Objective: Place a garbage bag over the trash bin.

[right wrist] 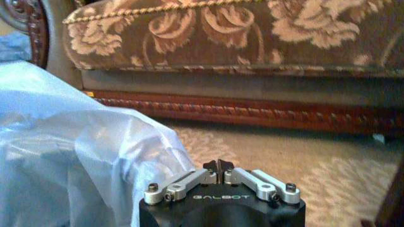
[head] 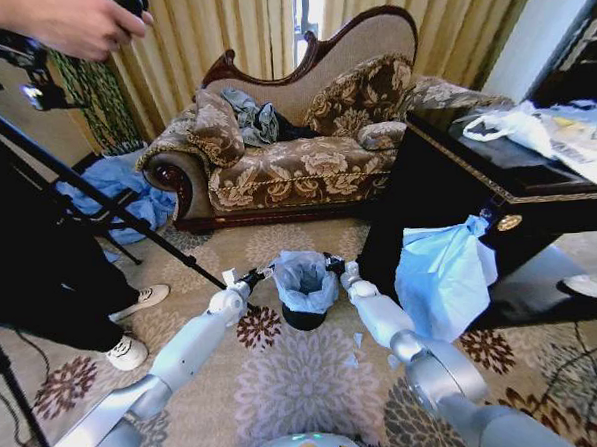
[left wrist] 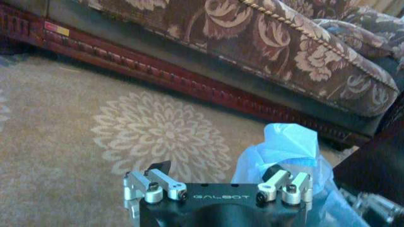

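The small black trash bin point(head: 303, 317) stands on the carpet in front of the sofa. The light-blue garbage bag point(head: 303, 276) sits in it, bunched up above the rim. My left gripper point(head: 266, 274) is at the bag's left side. In the left wrist view it point(left wrist: 216, 168) is open wide, with the bag point(left wrist: 285, 147) rising next to one finger point(left wrist: 273, 170). At the bag's right side is my right gripper point(head: 333, 265). The right wrist view shows it point(right wrist: 219, 164) shut, the bag point(right wrist: 82, 151) close beside it and no film visible between the tips.
The patterned sofa point(head: 305, 163) is just behind the bin. A dark table point(head: 497, 188) stands at the right, a larger piece of blue plastic point(head: 443, 276) hanging from it. A tripod leg point(head: 97, 199) and a person's shoes point(head: 134, 327) are at the left.
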Motion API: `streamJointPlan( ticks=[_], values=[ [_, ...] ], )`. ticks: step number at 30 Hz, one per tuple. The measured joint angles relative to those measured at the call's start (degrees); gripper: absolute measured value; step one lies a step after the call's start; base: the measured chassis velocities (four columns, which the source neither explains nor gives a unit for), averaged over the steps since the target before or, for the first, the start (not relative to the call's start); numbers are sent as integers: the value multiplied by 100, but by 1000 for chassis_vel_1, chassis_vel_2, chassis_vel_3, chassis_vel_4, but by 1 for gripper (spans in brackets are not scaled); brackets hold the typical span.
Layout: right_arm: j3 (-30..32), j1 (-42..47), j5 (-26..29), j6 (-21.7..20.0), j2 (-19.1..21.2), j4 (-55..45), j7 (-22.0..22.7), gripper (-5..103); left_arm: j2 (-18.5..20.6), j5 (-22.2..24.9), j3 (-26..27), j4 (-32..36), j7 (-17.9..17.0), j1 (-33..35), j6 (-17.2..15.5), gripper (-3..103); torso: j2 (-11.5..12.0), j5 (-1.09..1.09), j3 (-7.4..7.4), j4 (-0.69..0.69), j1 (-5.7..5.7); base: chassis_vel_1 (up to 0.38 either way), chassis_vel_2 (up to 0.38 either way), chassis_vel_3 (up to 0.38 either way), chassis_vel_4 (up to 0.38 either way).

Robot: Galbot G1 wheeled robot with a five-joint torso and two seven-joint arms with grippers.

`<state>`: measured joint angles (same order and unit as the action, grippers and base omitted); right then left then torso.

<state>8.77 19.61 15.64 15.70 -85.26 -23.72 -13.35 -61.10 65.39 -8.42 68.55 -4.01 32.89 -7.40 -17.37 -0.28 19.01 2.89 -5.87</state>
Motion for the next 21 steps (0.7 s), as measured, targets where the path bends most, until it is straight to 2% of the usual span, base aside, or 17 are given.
streamJointPlan(
  ticks=[7, 21],
  values=[
    [130, 106, 106, -121, 34, 64, -64, 0, 24, 78, -13, 24, -20, -66, -24, 94, 0, 0, -1, 0, 1, 0, 0, 0, 0],
    [239, 438, 286, -101, -51, 63, -199, 0, -37, 230, -98, -117, -12, -228, -32, 94, 0, -1, 0, 0, 1, 0, 0, 0, 0]
  ],
)
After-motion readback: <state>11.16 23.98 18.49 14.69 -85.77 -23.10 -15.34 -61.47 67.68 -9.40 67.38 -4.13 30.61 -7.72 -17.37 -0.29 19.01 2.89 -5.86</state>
